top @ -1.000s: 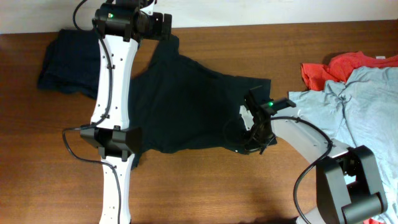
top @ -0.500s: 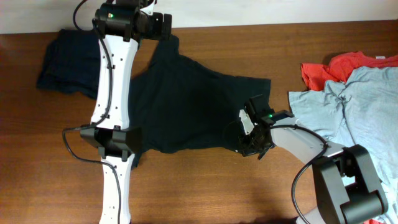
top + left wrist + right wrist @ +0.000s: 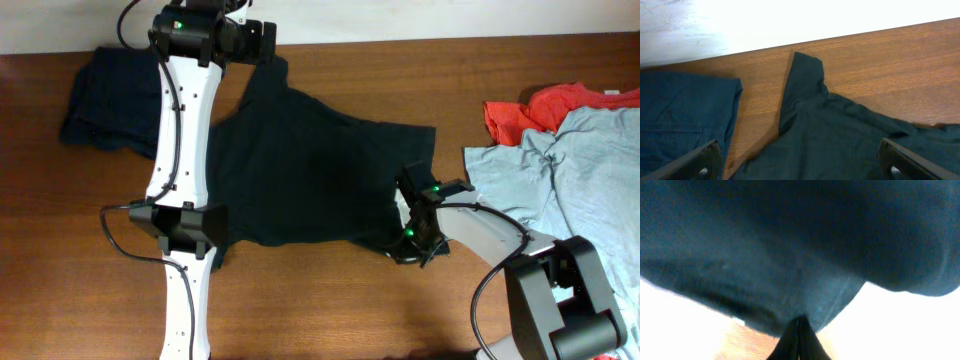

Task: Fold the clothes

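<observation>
Two grippers differ: your right gripper [image 3: 799, 337] clenches the near-right hem of the black shirt [image 3: 300, 170]; your left gripper [image 3: 805, 162] hangs released above its far sleeve.

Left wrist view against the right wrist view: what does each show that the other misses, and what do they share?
Only the left wrist view: the left gripper with its jaws open above a sleeve of the black T-shirt, which lies flat, the navy shirt beside it, and the far edge of the table. Only the right wrist view: the right gripper shut on the shirt's edge, seen close up, with cloth filling most of the frame. Both: the same black T-shirt and some bare wooden table.
</observation>
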Tool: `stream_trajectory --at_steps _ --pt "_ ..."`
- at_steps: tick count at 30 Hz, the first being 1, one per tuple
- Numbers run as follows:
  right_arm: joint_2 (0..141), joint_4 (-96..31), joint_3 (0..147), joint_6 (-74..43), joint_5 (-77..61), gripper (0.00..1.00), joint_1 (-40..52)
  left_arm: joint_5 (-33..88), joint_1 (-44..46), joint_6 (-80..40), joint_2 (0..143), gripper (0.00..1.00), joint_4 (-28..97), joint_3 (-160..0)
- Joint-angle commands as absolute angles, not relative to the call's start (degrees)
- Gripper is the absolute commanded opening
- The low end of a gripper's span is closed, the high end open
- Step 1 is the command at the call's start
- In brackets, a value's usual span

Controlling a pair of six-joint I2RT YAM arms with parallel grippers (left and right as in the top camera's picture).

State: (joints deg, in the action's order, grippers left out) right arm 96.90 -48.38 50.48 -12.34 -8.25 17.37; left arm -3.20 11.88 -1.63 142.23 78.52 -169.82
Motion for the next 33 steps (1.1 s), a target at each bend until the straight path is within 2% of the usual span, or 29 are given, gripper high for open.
stream_trajectory --at_steps 1,8,17,27,33 --pt "97.9 -51.9 48.3 -17.7 -3.2 0.04 14.9 -2.8 12.0 -2.3 142.5 0.99 78.6 -169.9" --pt "97.9 -54.3 48.3 -17.4 -3.2 0.04 8.9 -2.8 12.0 -2.3 142.5 0.99 78.6 -169.9" --pt "97.9 -58.0 49.8 -17.3 -3.2 0.04 6.6 -2.8 12.0 -2.3 142.5 0.99 78.6 -169.9" --pt "97.8 -68.3 65.0 -15.2 -3.4 0.04 6.9 -2.8 12.0 -2.3 142.5 0.99 78.6 -169.9" --pt "97.8 -66.0 70.6 -10.8 -7.5 0.04 7.9 -2.8 12.0 -2.3 142.5 0.99 78.6 -169.9"
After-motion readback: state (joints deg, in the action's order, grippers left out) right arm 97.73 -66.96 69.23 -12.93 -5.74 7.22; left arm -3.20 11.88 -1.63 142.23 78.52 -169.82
